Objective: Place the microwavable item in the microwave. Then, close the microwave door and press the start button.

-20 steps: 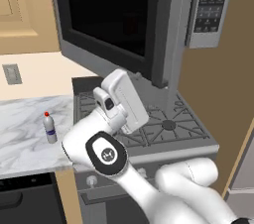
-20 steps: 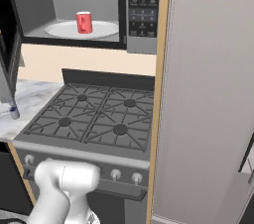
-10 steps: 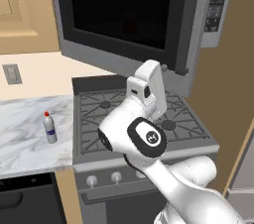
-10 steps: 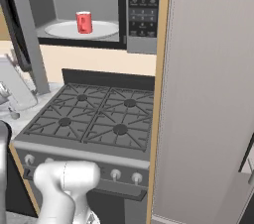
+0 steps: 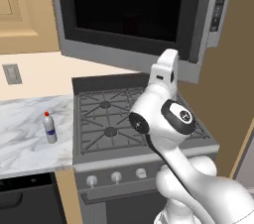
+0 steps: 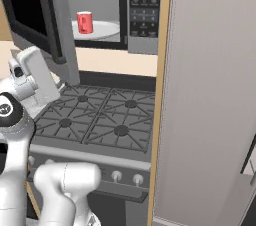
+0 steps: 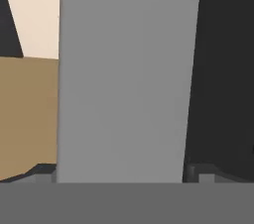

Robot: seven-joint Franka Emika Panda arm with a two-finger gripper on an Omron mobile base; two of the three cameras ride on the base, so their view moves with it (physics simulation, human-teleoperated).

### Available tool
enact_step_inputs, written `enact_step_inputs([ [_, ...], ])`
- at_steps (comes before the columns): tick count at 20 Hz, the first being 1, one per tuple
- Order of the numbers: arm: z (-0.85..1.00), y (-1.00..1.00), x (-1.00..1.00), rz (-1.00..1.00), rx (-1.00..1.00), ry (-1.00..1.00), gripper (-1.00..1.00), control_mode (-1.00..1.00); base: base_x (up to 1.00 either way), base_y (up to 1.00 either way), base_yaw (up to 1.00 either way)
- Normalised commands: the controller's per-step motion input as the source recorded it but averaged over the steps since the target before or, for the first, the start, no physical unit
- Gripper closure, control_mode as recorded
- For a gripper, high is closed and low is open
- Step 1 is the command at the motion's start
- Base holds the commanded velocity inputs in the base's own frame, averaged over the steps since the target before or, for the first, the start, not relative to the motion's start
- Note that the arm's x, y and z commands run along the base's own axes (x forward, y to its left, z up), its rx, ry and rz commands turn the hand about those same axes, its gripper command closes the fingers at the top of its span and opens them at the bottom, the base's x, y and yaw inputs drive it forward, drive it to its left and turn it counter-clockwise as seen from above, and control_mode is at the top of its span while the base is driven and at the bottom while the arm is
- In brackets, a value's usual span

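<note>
The red cup, the microwavable item (image 6: 84, 22), stands on the round turntable plate (image 6: 105, 31) inside the microwave (image 6: 142, 45), whose dark keypad (image 6: 144, 5) is to its right. The microwave door (image 5: 124, 15), with black glass and a grey frame, is swung partway across the opening; its edge (image 6: 60, 25) hides the left of the cavity. My gripper (image 5: 167, 64) is up against the door's lower frame. In the hand view the grey frame (image 7: 124, 69) stands right before the gripper (image 7: 123, 173), its fingertips (image 7: 43, 172) wide apart and open, holding nothing.
A gas stove (image 5: 109, 114) lies under the microwave. A small grey bottle with a red cap (image 5: 48, 128) stands on the marble counter (image 5: 20, 143) to the left. A tall grey panel (image 6: 210, 95) rises right of the stove.
The door has swung further across the microwave opening, and my hand has moved up and right with it. The cup has not moved.
</note>
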Motion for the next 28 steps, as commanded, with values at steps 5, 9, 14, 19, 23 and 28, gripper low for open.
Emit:
enact_step_inputs([
  [5,0.52,-0.35,0.47,0.16,0.15,0.05,-1.00,-1.00,0.00,0.00,0.00],
  [9,0.67,-0.17,0.49,0.11,0.10,0.16,-1.00,-1.00,0.00,0.00,0.00],
  [14,0.50,0.00,0.46,0.07,0.00,0.16,-1.00,-1.00,0.00,0.00,0.00],
  [19,0.59,0.00,0.54,0.02,0.00,0.20,-1.00,-1.00,0.00,0.00,0.00],
  [23,0.52,0.00,0.44,0.02,0.00,0.19,-1.00,-1.00,0.00,0.00,0.00],
  [28,0.12,0.00,0.32,0.00,0.00,0.09,-1.00,-1.00,0.00,0.00,0.00],
])
